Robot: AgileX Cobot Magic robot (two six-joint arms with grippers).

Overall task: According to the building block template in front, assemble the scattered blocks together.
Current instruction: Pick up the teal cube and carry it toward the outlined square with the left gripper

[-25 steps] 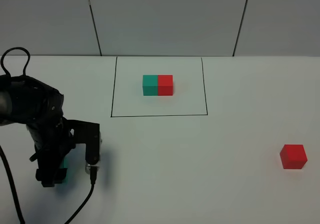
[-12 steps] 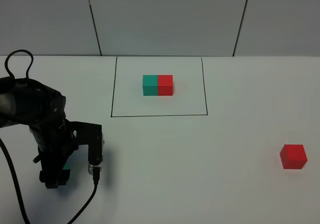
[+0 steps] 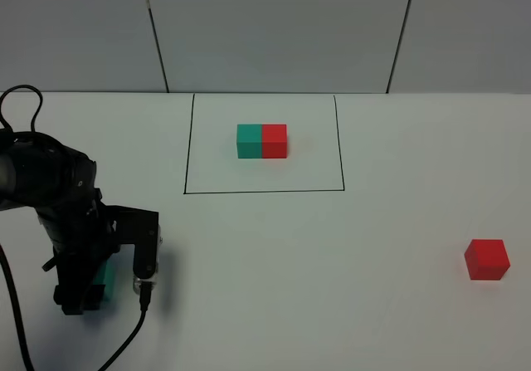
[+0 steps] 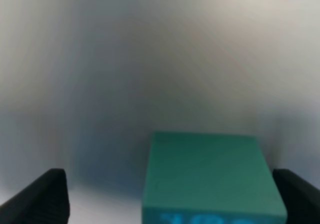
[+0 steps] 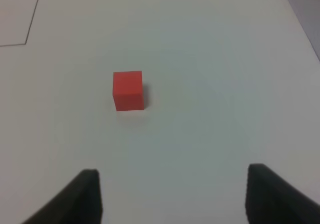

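The building block template [image 3: 261, 140], a teal-green cube joined to a red cube, lies inside a black drawn rectangle at the back middle. The loose teal-green cube [image 3: 104, 283] lies at the front left. My left gripper [image 3: 86, 290] is down around it. In the left wrist view the cube [image 4: 210, 176] sits between the open fingers [image 4: 45, 199], close to one and apart from the other. The loose red cube [image 3: 486, 259] lies at the front right. In the right wrist view it [image 5: 128, 90] lies ahead of my open, empty right gripper [image 5: 172, 189].
The black rectangle line [image 3: 264, 192] runs across the table between the template and the loose cubes. The left arm's black cable [image 3: 124, 346] trails to the front edge. A grey panelled wall [image 3: 274, 31] stands behind the table.
My left arm has shifted a little to the left and toward the front edge, with the gripper staying low around the teal-green cube. The red cube and template have not moved.
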